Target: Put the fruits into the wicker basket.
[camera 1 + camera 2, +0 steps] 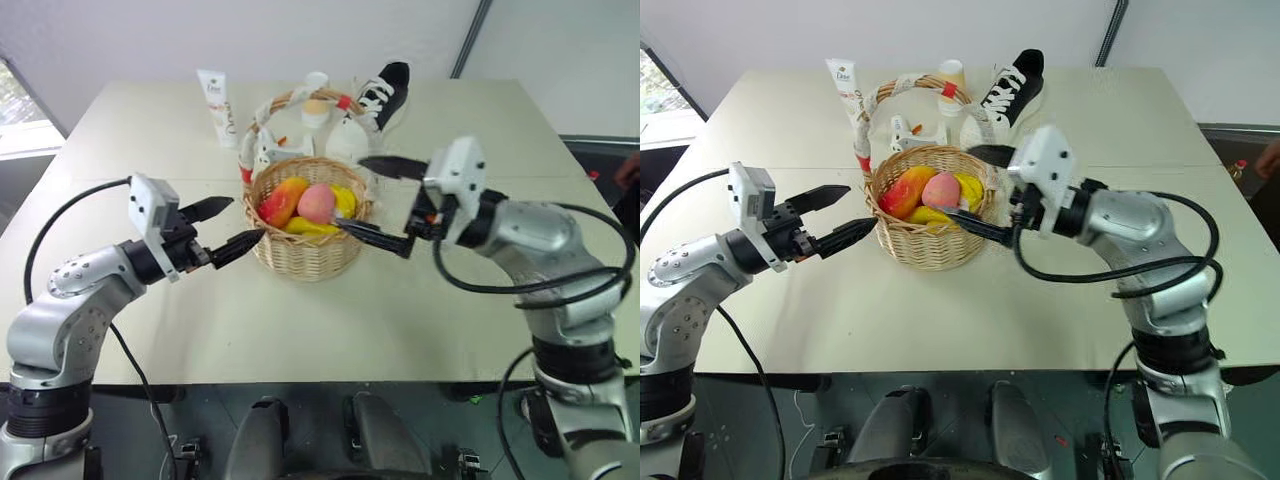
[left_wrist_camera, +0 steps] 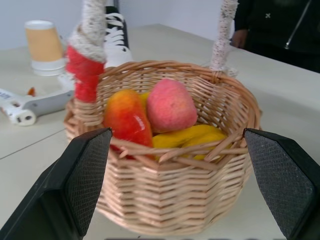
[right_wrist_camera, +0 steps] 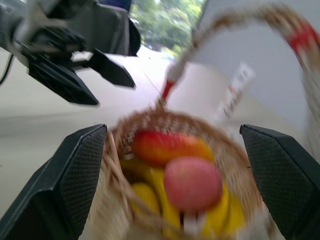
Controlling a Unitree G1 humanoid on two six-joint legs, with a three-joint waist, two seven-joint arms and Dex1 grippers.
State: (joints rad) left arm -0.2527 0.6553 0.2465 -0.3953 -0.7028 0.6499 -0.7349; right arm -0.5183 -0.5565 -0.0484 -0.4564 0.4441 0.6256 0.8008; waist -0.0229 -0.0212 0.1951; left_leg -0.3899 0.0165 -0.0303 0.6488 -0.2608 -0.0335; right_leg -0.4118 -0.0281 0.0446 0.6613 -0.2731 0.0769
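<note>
Fruits in basket between claws

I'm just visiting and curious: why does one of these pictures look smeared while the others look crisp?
Right wrist view: the wicker basket and peach are streaked with motion blur. Left wrist view: the same basket is sharp. Head views: evenly lit, soft shadows only.

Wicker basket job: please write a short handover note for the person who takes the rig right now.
Left end effector: open, empty, beside the wicker basket on its left.
Right end effector: open, empty, at the basket's right rim.
Fruits: mango, peach and yellow pieces all lie inside the basket.
Done: no fruit is seen on the table.
Left: the right gripper still has to close and open again; then draw both arms back.
Behind the basket: sneaker, tube, cup.
</note>
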